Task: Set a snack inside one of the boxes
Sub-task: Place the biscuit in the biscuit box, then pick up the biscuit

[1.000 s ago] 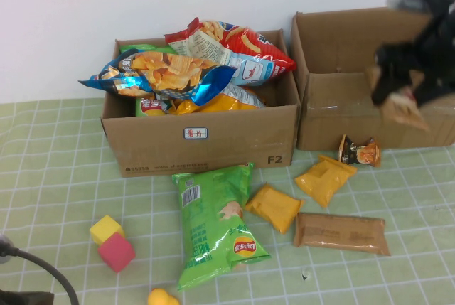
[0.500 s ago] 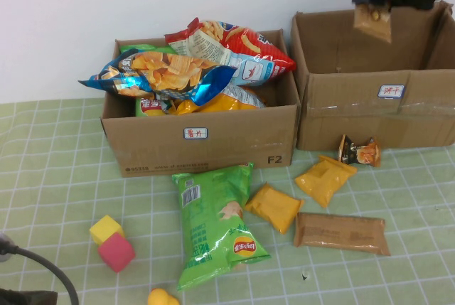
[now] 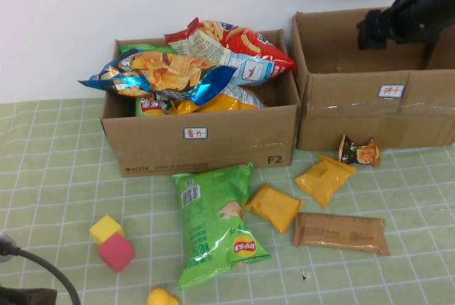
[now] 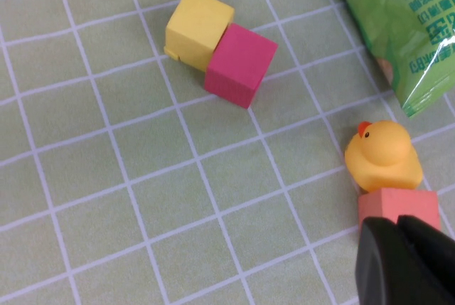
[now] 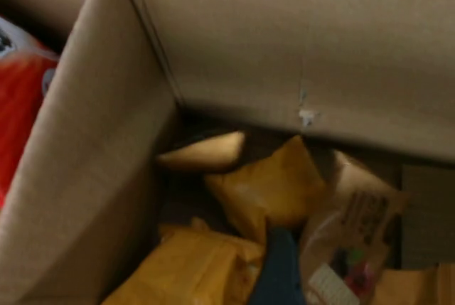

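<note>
The plain brown box [image 3: 341,102] with a small white label [image 3: 391,91] stands at the back right. My right gripper [image 3: 373,31] hangs over its left part, open, with packets under it. In the right wrist view a tan printed snack packet [image 5: 355,223] lies inside the box [image 5: 284,42] among yellow packets [image 5: 266,188]. My left gripper [image 4: 405,259] is shut and empty, low over the table near the front left, just above a salmon block [image 4: 398,205] and a yellow duck [image 4: 382,156].
A lettered cardboard box [image 3: 213,148] heaped with chip bags stands at the centre. In front lie a green chip bag [image 3: 213,223], two yellow packets [image 3: 274,207], a brown bar [image 3: 341,232] and a small dark packet [image 3: 359,151]. Yellow [image 3: 105,229] and pink [image 3: 116,252] blocks sit front left.
My right gripper carried the tan packet up from in front of the box and over its opening. The packet no longer hangs from it and now lies inside. The left arm is still.
</note>
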`<state>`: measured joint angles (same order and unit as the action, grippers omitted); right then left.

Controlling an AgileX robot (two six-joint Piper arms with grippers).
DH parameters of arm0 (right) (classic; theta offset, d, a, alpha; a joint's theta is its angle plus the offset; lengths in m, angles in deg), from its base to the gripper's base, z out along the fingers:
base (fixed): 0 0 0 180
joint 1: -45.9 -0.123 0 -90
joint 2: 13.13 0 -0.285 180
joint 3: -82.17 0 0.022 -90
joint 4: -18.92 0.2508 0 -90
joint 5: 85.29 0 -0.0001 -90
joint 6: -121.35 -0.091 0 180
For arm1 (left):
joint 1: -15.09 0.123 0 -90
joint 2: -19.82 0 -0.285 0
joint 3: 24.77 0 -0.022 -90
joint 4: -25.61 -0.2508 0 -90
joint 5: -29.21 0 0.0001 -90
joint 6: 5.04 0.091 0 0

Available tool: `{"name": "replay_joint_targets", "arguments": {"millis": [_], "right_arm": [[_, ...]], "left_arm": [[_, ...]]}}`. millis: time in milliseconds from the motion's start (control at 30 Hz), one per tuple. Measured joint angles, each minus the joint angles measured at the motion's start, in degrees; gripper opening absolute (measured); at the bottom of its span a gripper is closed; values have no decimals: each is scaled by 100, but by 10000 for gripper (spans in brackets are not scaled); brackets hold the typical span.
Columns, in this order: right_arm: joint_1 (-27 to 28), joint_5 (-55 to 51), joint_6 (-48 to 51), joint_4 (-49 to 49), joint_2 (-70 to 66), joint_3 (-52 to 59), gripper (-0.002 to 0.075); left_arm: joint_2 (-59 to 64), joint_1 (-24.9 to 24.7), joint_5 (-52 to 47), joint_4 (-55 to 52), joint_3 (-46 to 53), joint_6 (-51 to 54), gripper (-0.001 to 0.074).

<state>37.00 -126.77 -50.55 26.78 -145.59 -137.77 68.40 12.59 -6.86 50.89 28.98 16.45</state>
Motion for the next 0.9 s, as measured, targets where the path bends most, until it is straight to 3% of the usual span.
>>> {"name": "replay_joint_targets", "arguments": {"millis": [167, 433, 667, 900], "right_arm": [[0, -471, 123, 112, 122, -192, 494], [-114, -1668, 1425, 641, 1051, -451, 445], [-112, -2645, 2185, 887, 1992, -453, 340], [-112, -2876, 2964, 911, 2539, 631, 330]], "left_arm": [[0, 0, 0, 0, 0, 24, -3], [0, 0, 154, -25, 0, 35, -3], [0, 0, 165, -35, 40, 172, -2], [0, 0, 236, -50, 172, 284, -3]]}}
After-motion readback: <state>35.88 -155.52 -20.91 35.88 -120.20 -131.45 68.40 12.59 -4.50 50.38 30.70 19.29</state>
